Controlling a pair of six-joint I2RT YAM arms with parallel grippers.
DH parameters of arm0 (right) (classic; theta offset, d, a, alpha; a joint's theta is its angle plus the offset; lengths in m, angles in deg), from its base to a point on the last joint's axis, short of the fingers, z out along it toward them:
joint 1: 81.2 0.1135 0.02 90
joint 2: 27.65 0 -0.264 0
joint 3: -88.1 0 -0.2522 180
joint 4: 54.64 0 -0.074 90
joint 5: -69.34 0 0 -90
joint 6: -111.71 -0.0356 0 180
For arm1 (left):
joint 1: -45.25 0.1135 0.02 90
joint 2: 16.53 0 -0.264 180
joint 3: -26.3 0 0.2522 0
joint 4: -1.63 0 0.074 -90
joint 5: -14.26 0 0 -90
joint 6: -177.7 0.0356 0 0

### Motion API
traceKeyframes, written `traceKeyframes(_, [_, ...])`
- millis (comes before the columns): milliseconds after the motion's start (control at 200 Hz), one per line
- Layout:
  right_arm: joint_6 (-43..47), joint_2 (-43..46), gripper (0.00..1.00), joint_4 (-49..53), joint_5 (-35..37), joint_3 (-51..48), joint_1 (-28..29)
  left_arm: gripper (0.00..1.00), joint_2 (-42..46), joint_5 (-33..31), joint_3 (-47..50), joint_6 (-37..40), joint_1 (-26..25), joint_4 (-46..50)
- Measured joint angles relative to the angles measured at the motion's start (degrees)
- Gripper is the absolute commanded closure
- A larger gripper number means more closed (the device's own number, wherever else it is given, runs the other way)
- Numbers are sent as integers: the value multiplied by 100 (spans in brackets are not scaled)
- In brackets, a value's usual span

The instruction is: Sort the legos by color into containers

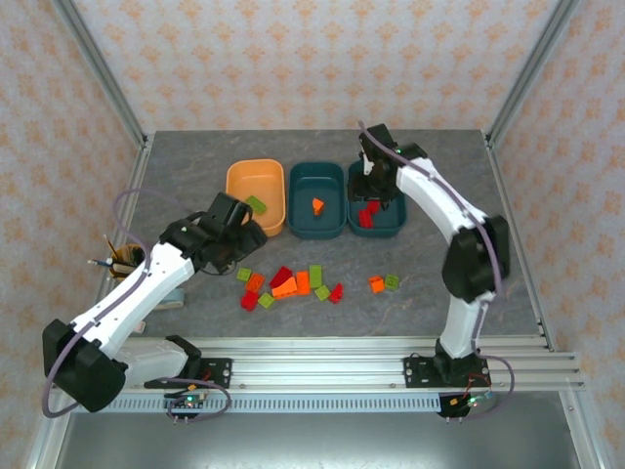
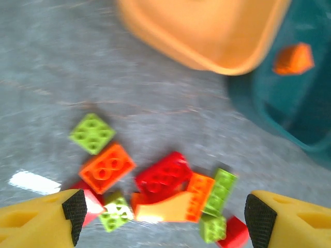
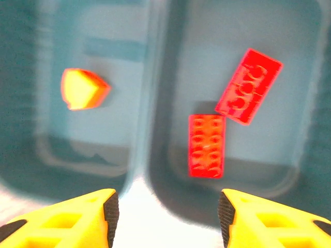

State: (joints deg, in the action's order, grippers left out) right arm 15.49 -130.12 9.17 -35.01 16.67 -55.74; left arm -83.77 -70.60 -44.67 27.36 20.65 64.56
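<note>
My left tool (image 2: 165, 216) hangs wide open and empty over the loose legos (image 2: 170, 181) on the counter (image 2: 62, 67), near the orange tub (image 2: 207, 36). My right tool (image 3: 168, 217) gapes empty above the right teal tub (image 3: 279, 134), where two red bricks (image 3: 207, 145) lie. An orange wedge (image 3: 83, 89) sits in the middle teal tub (image 3: 103, 129).

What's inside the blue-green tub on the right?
A straight red lego and a tilted red lego lie close together in the tub. From above, the right tool hangs over it and covers some of its floor.
</note>
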Motion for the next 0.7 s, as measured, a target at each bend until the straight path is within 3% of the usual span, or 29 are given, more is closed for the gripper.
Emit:
traceKeyframes(135, [-234,1462,40,-734,-212,-1191,1045,18,-153,142,457,-549,470,15])
traceKeyframes(265, [-570,1893,39,-1117,-420,-1963,1700,18,-525,273,682,-1167,527,-197])
traceKeyframes(470, [-887,1897,37,-1364,-564,-2669,2116,22,-940,356,1032,-2184,527,-660])
traceKeyframes(701, [-988,2041,37,-1521,-629,-2817,2166,26,-1377,363,1204,-2761,527,-1224])
